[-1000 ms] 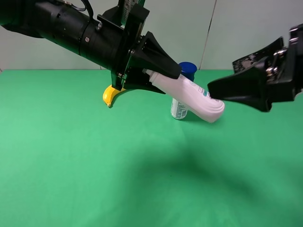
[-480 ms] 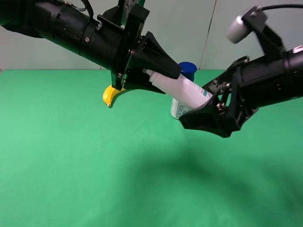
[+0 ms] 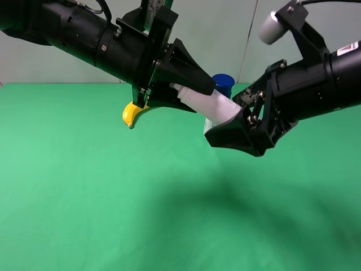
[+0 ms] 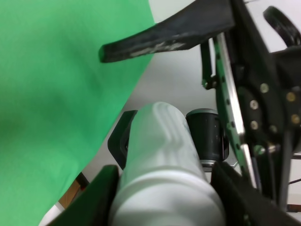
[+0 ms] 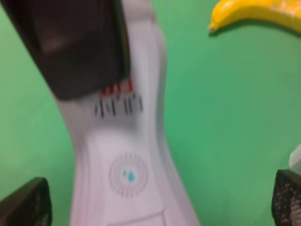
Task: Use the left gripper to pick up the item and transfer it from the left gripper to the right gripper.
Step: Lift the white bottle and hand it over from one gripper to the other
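Green desk (image 3: 84, 197): one yellow banana (image 3: 130, 114), one blue-capped can (image 3: 224, 82); left gripper (image 3: 200, 97) jaws clamp one white plastic bottle (image 3: 217, 107), right gripper (image 3: 223, 118) jaws gape wide around it.

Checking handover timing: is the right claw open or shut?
Open. The right claw has fingers apart either side of the bottle, green cloth showing in both gaps; the left claw grips it.

Green tabletop (image 3: 84, 197), plain, matte. Yellow banana (image 3: 130, 114) lies flat at about 11 o'clock from centre. Blue-capped spray can (image 3: 224, 84) stands upright at about 1 o'clock, at the banana's 3 o'clock, apart from it; can body mostly hidden.
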You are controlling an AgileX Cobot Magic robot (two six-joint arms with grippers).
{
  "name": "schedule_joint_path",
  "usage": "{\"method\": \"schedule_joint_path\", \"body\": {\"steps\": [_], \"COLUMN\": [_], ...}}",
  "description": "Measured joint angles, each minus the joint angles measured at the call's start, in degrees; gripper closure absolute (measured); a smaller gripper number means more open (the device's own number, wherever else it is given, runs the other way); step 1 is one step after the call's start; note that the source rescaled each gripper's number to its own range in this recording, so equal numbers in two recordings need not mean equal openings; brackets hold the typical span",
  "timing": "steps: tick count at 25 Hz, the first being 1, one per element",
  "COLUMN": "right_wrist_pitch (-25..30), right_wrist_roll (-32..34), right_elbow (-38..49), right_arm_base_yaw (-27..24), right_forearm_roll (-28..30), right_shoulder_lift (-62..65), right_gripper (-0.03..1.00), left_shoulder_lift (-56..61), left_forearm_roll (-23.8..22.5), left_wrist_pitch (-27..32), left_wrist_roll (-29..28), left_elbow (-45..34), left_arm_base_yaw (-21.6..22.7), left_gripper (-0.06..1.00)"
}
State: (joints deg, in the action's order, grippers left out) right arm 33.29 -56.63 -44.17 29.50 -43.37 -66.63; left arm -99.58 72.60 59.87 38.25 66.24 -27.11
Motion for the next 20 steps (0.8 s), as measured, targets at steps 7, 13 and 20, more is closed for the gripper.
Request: {"method": "schedule_joint_path", "body": {"steps": [7,13,20], "right_wrist_pitch": [1.1,1.7,2.4], "right_wrist_roll": [0.0,0.0,0.0], "right_elbow": [-0.2,-0.2,-0.2], "right_arm_base_yaw": [0.0,0.0,0.0], "right_forearm_roll": [0.0,0.0,0.0], "right_shoulder_lift": [0.0,0.0,0.0], "right_gripper": [0.15,0.46,0.75], "left_shoulder_lift": [0.0,0.0,0.0], "left_forearm_roll": [-0.5,-0.5,-0.4], "left_wrist_pitch": [-0.1,-0.1,-0.4], "left_wrist_roll": [0.0,0.0,0.0], "left_elbow": [0.0,0.0,0.0], "left_arm_base_yaw": [0.0,0.0,0.0], "left_gripper": [0.94,0.94,0.94]}}
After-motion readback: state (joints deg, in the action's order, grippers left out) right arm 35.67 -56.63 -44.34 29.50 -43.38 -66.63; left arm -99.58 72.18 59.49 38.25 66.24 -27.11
